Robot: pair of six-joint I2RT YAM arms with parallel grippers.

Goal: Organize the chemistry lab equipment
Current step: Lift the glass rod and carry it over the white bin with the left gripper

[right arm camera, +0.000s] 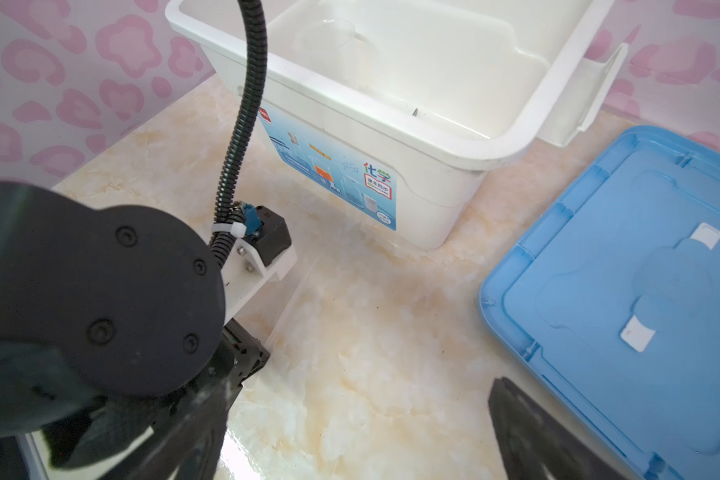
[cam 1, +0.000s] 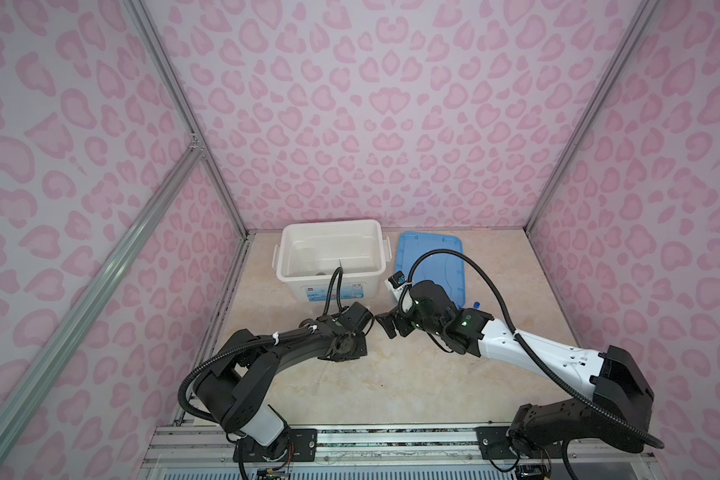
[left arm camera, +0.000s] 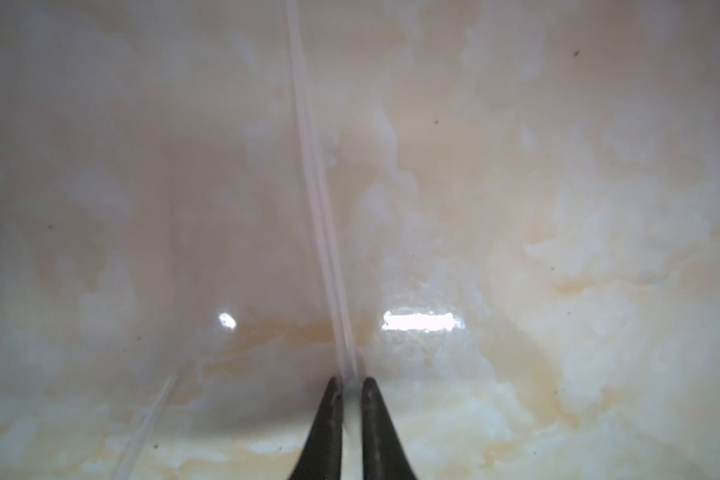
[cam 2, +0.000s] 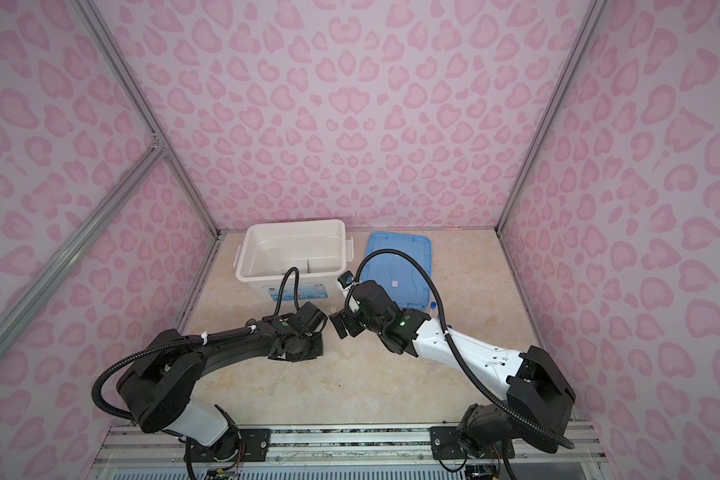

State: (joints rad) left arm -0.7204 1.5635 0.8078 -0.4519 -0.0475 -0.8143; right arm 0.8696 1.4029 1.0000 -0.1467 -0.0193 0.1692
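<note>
Where left gripper point(left arm camera: 351, 386) met beige marble tabletop point(left arm camera: 558, 208), dark fingertips point(left arm camera: 331, 419) stood narrow, pinched on thin clear glass rod point(left arm camera: 316, 187); rod lay along tabletop, in front of large white plastic bin point(cam 1: 329, 226). Inside bin sat clear glass beaker point(right arm camera: 325, 33). Farther right, right gripper point(right arm camera: 362, 436) was spread wide, holding nothing, beside flat blue plastic lid point(cam 1: 433, 249). At lid's near edge showed blue-capped clear tube point(cam 1: 476, 304), mostly hidden by right arm point(cam 1: 516, 345).

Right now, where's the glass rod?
The thin glass rod is pinched in the shut left gripper in the left wrist view, over the table left of centre, just in front of the white bin.
</note>
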